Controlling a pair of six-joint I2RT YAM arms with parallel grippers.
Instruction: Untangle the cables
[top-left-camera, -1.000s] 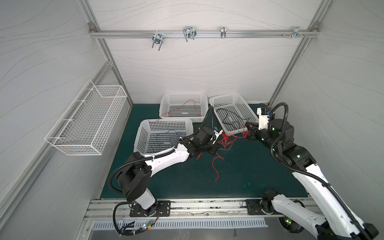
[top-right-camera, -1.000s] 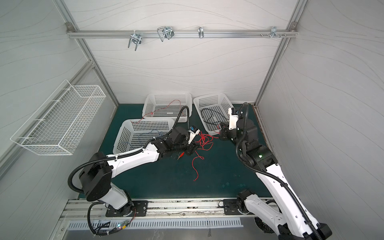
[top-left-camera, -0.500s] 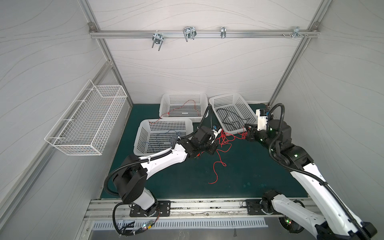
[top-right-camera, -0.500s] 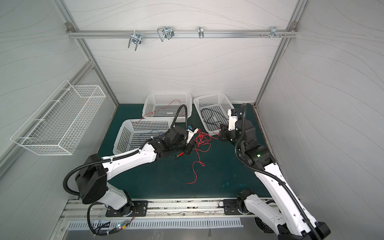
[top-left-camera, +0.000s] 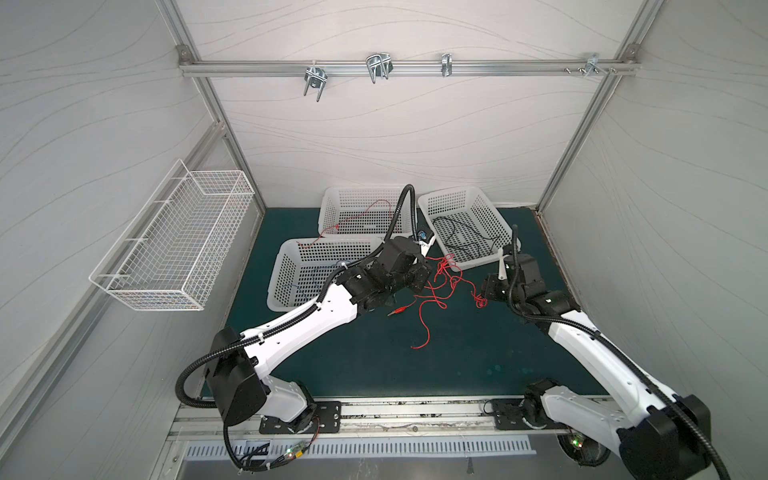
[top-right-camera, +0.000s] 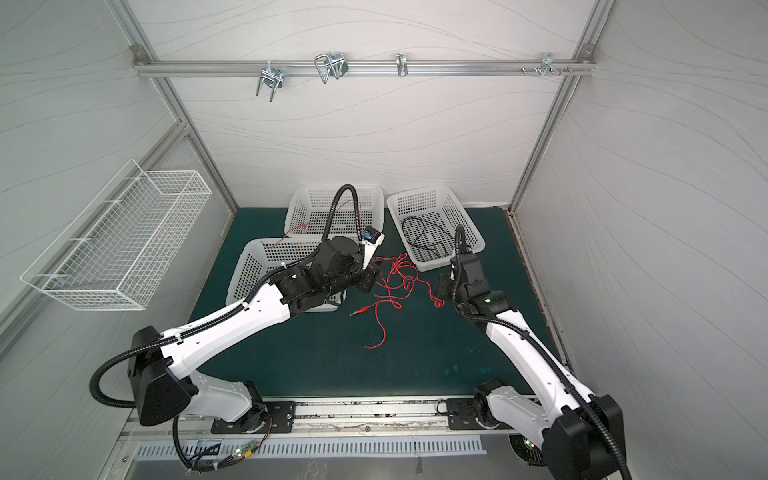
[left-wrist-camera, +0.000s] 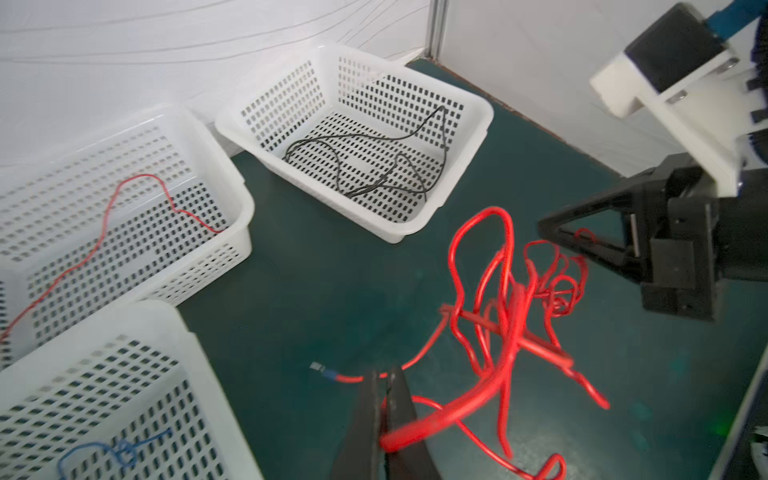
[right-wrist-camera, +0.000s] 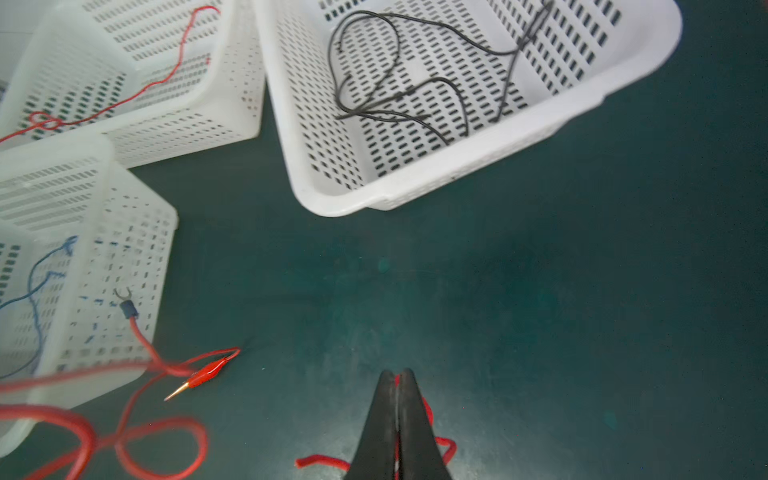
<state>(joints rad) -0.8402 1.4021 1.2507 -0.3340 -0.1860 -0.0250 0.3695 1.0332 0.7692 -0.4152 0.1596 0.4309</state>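
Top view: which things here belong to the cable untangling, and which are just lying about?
Job:
red cable tangle
left gripper
right gripper
black cable
blue cable
thin red cable
white baskets

Lying about:
wall wire basket
rail hooks

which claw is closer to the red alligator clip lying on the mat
Left. The left claw, shut on the red cable tangle, sits close beside the alligator clip; the right claw grips the tangle's far side, farther from the clip.

Both top views look down from overhead; wrist views sit low and close, sharing the baskets (left-wrist-camera: 291, 104).
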